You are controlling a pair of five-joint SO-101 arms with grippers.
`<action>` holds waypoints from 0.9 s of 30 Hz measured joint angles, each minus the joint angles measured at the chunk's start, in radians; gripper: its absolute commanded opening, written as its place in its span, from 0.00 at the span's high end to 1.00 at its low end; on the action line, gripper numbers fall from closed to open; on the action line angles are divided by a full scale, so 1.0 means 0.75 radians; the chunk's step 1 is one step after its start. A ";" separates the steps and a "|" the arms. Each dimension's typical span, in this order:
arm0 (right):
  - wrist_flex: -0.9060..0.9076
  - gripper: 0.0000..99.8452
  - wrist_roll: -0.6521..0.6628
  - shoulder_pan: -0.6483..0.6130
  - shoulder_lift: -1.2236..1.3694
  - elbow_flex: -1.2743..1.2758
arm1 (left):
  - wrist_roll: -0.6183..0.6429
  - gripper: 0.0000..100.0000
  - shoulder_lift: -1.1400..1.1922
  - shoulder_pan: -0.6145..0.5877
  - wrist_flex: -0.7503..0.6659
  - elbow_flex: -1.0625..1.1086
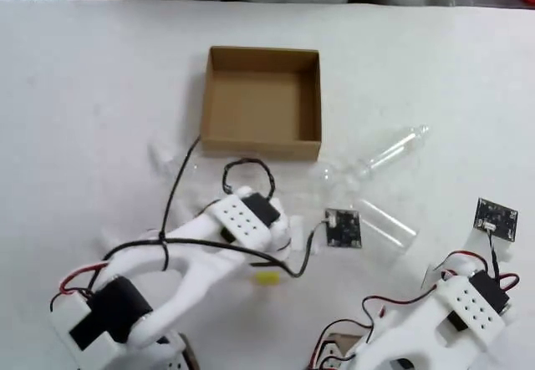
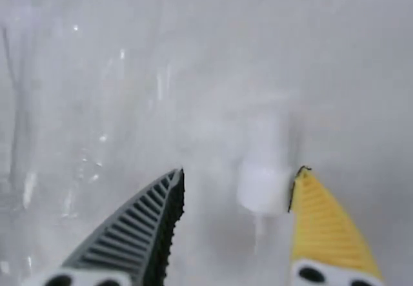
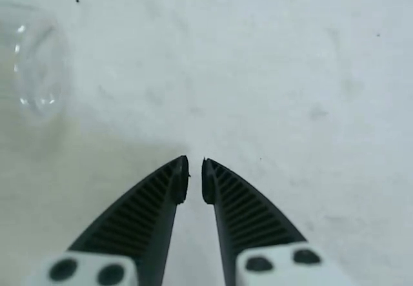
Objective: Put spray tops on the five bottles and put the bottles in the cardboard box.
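One spray top (image 2: 263, 186) sits just inside left gripper (image 2: 241, 170), fingers parted; right gripper (image 3: 195, 170) closed above table (image 3: 290, 73)

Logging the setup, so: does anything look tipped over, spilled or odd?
Yes: one clear bottle and a second bottle lie on their sides on the table beside the cardboard box. Nothing looks spilled or broken.

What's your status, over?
Left gripper open, spray top between fingers. Right gripper shut, empty. Box empty, bottle lying beside it.
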 measured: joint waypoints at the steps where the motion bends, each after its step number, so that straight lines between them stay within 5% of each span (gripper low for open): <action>1: 0.000 0.98 0.000 0.000 0.000 0.000 | 0.004 0.73 0.002 -0.006 0.000 0.000; 27: 0.000 0.98 0.000 0.000 0.000 0.000 | 0.010 0.78 0.002 0.053 0.000 0.000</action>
